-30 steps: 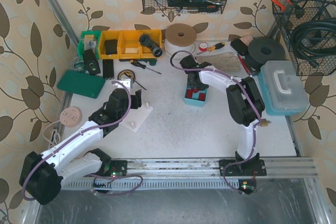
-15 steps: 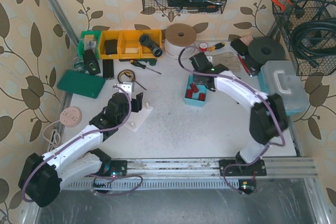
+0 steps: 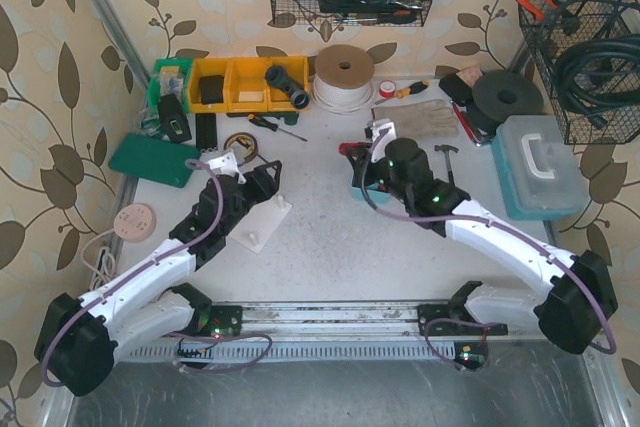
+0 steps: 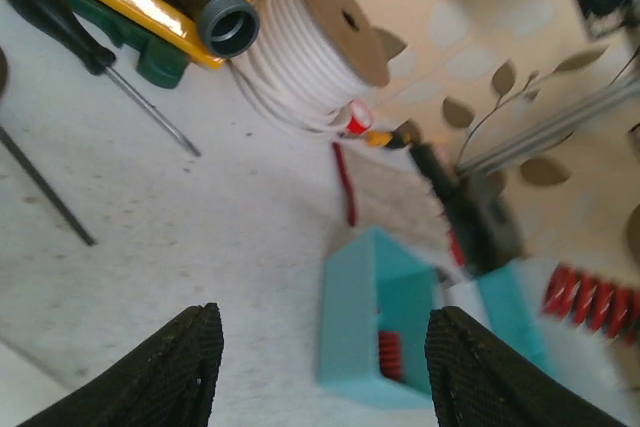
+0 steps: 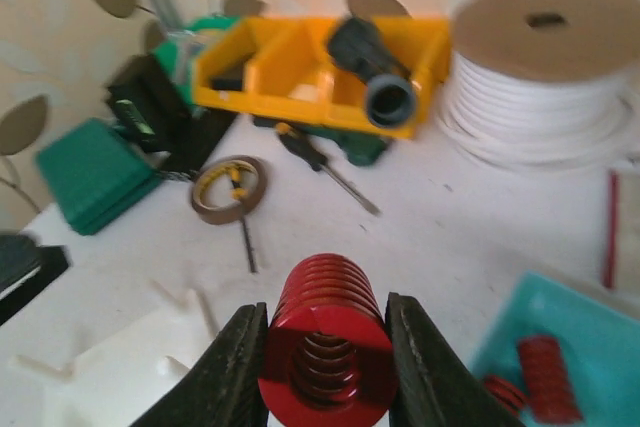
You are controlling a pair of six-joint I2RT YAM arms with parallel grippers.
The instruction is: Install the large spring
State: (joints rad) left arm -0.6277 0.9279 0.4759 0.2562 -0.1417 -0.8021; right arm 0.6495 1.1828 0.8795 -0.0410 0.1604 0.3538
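Tray (image 4: 350, 327) right of peg plate (image 3: 264, 228)

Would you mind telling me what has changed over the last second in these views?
The right gripper shut on the large red spring at the teal tray, its arm swinging outward and lifting it. The left gripper edged slightly forward, jaws narrowing, still empty. Tray and white fixture plate stayed put.

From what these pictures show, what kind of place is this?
Probably a workshop bench set up for robot assembly: wire baskets of tools hang at the back, and yellow parts bins, a screwdriver and a blue toolbox sit on the table.
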